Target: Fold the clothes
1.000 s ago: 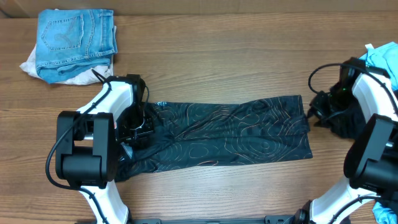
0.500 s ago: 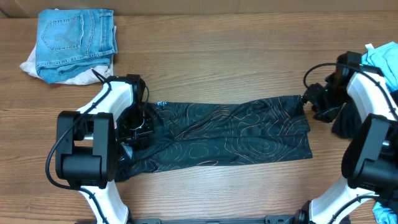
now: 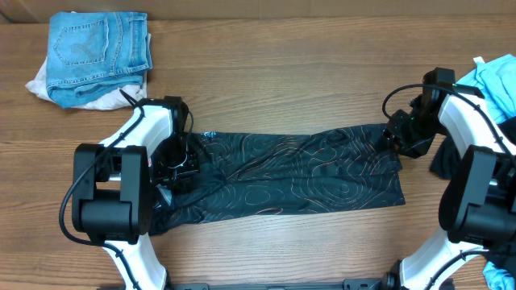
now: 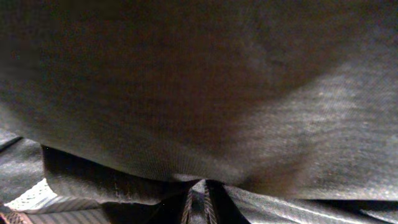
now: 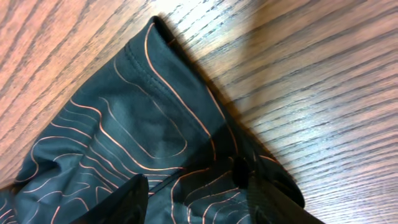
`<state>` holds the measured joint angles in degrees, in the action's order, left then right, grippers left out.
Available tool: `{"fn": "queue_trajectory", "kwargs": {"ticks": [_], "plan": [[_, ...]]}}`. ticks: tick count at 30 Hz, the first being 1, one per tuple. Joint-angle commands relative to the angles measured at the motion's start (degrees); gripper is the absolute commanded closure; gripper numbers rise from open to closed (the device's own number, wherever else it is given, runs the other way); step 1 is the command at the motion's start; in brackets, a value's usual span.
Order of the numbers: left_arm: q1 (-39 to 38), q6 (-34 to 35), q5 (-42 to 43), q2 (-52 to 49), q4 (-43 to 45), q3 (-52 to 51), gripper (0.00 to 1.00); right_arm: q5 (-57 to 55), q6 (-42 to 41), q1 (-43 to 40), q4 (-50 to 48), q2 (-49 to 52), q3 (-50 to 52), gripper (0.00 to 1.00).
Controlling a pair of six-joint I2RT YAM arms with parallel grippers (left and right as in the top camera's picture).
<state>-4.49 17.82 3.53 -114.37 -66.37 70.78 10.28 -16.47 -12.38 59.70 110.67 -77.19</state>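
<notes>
The black jersey (image 3: 298, 173) with orange contour lines lies flat as a long strip across the middle of the table. My left gripper (image 3: 173, 165) is low on its left end. In the left wrist view its fingers (image 4: 198, 208) are close together with dark cloth (image 4: 205, 93) pinched between and draped over them. My right gripper (image 3: 395, 137) hovers over the jersey's upper right corner (image 5: 155, 118). It is open (image 5: 199, 202), with one finger (image 5: 121, 202) over the cloth and the other over the cloth's edge.
Folded blue jeans (image 3: 98, 48) lie on a white garment (image 3: 36, 82) at the back left. A light blue cloth (image 3: 496, 76) and a dark garment (image 3: 445, 161) lie at the right edge. Bare wood (image 5: 311, 74) lies beyond the jersey's corner.
My right gripper has moved left from the dark garment at the right edge to the jersey's upper right corner. The left arm and the jersey have not moved.
</notes>
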Motion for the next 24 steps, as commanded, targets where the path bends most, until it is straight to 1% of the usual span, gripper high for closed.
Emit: {"fn": "queue_trajectory", "kwargs": {"ticks": [1,5,6,8,11,13,15,17,18,19,20,24], "plan": [[0.4,-1.2,-2.4,-1.6,0.6,-1.7,0.88,-2.0,0.2,0.0,-0.4,0.6,0.3,0.44],[0.4,-1.2,-2.4,-1.6,0.6,-1.7,0.88,-3.4,0.3,0.0,-0.9,0.6,0.3,0.45],[0.4,-1.2,-2.4,-1.6,0.6,-1.7,0.88,-3.3,0.3,0.0,-0.9,0.6,0.3,0.48],[0.4,-1.1,-2.4,-1.6,0.6,-1.7,0.88,-3.3,0.3,0.0,-0.9,0.6,0.3,0.57],[0.4,-1.2,-2.4,-1.6,0.6,-1.7,0.88,-3.3,0.2,0.0,-0.9,0.6,0.3,0.59],[0.4,-1.1,-2.4,-1.6,0.6,-1.7,0.88,-3.3,0.2,0.0,-0.9,0.6,0.3,0.65],[0.4,-1.1,-2.4,-1.6,0.6,-1.7,0.88,-3.3,0.2,0.0,-0.9,0.6,0.4,0.67],[0.4,-1.1,-2.4,-1.6,0.6,-1.7,0.88,-3.3,0.2,0.0,-1.0,0.6,0.4,0.75],[0.4,-1.1,-2.4,-1.6,0.6,-1.7,0.88,-3.4,0.2,0.0,-1.0,0.6,0.4,0.82],[0.4,-1.1,-2.4,-1.6,0.6,-1.7,0.88,-3.4,0.2,0.0,-0.9,0.6,0.4,0.95],[0.4,-1.1,-2.4,-1.6,0.6,-1.7,0.88,-3.4,0.1,0.0,-0.9,0.6,0.4,0.96],[0.4,-1.1,-2.4,-1.6,0.5,-1.7,0.88,-4.8,-0.9,-0.1,0.0,0.6,0.3,0.96]]}}
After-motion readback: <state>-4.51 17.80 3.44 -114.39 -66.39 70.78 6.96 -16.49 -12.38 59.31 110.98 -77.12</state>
